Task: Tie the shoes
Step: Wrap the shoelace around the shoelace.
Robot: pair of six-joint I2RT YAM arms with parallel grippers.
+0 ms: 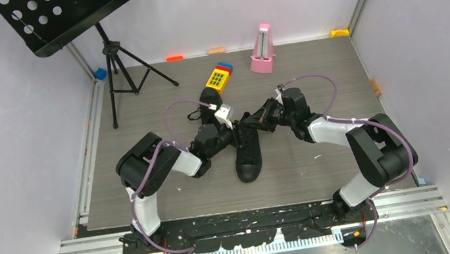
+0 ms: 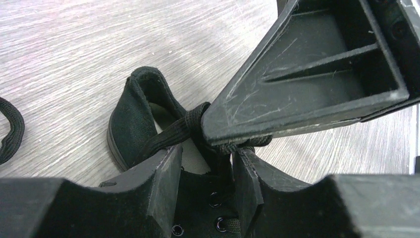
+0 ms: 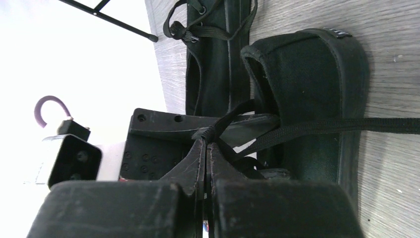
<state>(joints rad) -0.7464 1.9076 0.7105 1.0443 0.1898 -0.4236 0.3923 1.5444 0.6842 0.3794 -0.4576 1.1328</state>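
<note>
Shoes: the near shoe [image 1: 248, 158] lies at the centre of the table [image 1: 308, 75], toe toward 6 o'clock and heel toward 12. The other shoe [image 1: 208, 97] lies at its 11 o'clock. Both grippers meet over the near shoe's opening. The right gripper [image 3: 206, 144] is pressed together, pinching the lace [image 3: 317, 128]. The left gripper [image 2: 205, 171] stands spread, with a lace strand running through its gap.

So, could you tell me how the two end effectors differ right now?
The left end effector has its fingers apart, the lace running through the gap; the right end effector is pinched shut on that lace. In the top view the left end effector reaches in from the left, the right end effector from the right. Both meet over the same shoe.
</note>
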